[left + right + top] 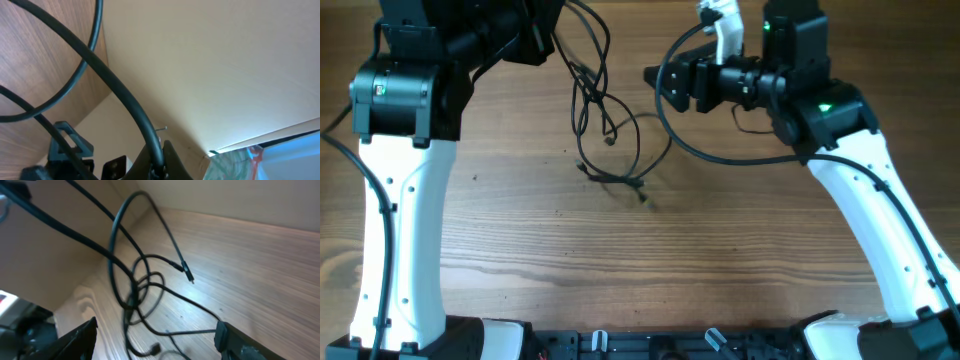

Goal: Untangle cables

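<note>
Cables [610,150] in loose tangle near far edge of table [720,230], one strand raised, left hand [544,36] pressed together, pinching that strand, right hand [658,86] spread wide, empty, near the tangle.

The brown wood-grain table [720,250] is viewed from straight above by the overhead camera. It is far enough off that the white-and-black left arm [400,200] and right arm [880,210] are both taken in, reaching up from the lower edge of the picture. The left wrist camera is set very close to one of the thin black cables [115,85] and is tilted upward, past a corner of the table, toward a plain beige wall [210,65]. The right wrist camera is aimed low and obliquely across the table, between the dark fingers [75,340] of the right gripper [156,347]. The cable tangle and the wood beneath it are shared by the overhead and right wrist views.
</note>
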`<state>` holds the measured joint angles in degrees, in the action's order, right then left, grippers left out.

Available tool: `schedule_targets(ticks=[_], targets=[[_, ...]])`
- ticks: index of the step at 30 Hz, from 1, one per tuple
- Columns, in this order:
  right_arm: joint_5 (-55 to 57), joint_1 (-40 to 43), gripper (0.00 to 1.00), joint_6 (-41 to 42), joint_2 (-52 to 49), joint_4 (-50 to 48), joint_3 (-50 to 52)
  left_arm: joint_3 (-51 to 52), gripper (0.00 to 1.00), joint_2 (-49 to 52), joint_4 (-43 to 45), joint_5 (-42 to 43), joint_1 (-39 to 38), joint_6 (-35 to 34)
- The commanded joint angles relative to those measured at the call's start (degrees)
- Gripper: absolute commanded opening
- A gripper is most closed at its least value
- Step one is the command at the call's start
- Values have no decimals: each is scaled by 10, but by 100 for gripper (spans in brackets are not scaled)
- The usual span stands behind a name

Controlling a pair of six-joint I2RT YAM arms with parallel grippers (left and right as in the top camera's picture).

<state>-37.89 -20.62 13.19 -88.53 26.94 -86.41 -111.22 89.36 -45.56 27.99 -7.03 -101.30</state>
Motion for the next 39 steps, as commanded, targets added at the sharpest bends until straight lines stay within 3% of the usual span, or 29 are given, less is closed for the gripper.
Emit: schedule_targets(ticks=[1,7,19,23,27,29,31,34,37,39], targets=[[-32,-5,77,65,-41,-31,-9,-3,4,-5,7,-13,-7,-17],[-46,-27,76,63,-66,-39,-9,-3,4,-5,49,-20,-7,-46],[-83,-48,70,65,-68,-102,-9,-3,4,-4,42,-54,-10,-46],[15,-84,65,87,-78,-112,-9,-3,4,-4,42,-58,-24,-46],[28,-92,52,95,-92,-124,-9,-3,4,-4,33,-58,-25,-46],[53,-92,39,95,-92,-123,-9,-3,4,-4,24,-61,-25,-46],[77,-91,20,98,-92,-113,-9,-3,4,-4,11,-81,-25,-46],[116,-90,5,99,-91,-76,-9,-3,4,-4,-1,-130,-25,-40],[129,-87,4,93,-91,-55,-9,-3,4,-4,-21,-156,-25,-39],[144,-77,4,96,-87,-37,-9,-3,4,-4,-30,-185,-25,1]])
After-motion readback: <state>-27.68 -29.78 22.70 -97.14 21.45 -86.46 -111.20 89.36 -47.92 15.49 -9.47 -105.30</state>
